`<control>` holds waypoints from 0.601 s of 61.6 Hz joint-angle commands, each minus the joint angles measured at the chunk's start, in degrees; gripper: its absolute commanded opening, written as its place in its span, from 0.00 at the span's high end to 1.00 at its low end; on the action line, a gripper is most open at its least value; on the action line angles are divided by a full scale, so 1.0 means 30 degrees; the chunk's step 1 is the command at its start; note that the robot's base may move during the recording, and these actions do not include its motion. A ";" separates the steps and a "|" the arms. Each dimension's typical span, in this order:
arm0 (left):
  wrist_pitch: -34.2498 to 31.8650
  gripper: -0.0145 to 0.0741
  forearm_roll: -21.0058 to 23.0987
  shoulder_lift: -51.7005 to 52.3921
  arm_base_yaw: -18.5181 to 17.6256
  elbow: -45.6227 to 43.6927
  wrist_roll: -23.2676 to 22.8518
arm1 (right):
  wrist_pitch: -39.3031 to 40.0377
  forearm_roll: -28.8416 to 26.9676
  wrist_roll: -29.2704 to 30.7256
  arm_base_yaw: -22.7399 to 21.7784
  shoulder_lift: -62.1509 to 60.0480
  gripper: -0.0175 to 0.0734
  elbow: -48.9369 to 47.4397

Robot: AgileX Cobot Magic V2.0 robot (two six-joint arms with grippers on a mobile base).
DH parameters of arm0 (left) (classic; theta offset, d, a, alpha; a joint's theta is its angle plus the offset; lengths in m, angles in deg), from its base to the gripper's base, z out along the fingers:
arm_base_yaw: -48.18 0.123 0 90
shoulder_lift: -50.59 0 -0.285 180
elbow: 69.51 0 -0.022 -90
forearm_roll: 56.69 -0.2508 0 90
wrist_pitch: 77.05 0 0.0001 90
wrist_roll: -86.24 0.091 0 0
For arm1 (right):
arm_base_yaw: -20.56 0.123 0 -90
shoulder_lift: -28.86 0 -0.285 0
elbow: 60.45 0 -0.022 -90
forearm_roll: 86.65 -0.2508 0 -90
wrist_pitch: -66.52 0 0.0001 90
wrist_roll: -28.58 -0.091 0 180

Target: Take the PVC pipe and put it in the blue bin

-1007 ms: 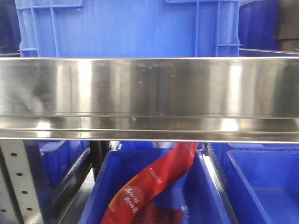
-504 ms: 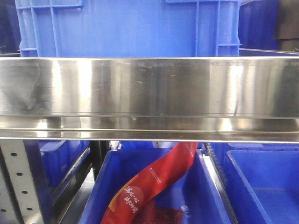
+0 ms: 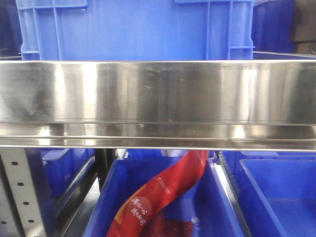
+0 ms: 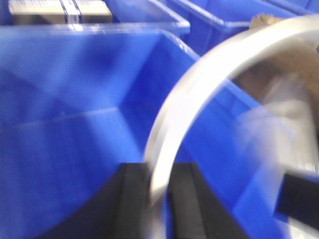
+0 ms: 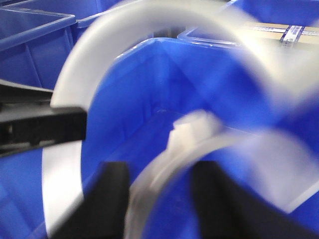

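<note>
left tool (image 4: 159, 199) clamped on white curved PVC pipe (image 4: 199, 89) | right tool (image 5: 159, 199) clamped on same pipe's rim | both above open blue plastic bin (image 5: 164, 84)

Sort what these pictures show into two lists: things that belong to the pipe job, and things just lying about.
Job: white pipe, blue bin, left gripper, right gripper.
Lying about: red packet, steel shelf, cardboard box.

The front view faces a steel shelf edge (image 3: 158, 98) closely; both wrist views look down into a blue bin (image 4: 75, 149).
</note>
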 commanded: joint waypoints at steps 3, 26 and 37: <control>0.0397 0.50 0.0077 0.0033 -0.0096 -0.0227 -0.0025 | 0.0158 0.0068 0.0098 0.0038 -0.0008 0.45 -0.0207; 0.0695 0.42 0.0077 0.0754 -0.0096 -0.0256 -0.0025 | -0.1531 -0.0159 0.0098 0.0038 -0.1033 0.51 -0.0207; 0.0738 0.60 -0.0738 0.2267 -0.0096 -0.0256 -0.0025 | -0.1546 0.0053 0.0098 0.0038 -0.3028 0.78 -0.0207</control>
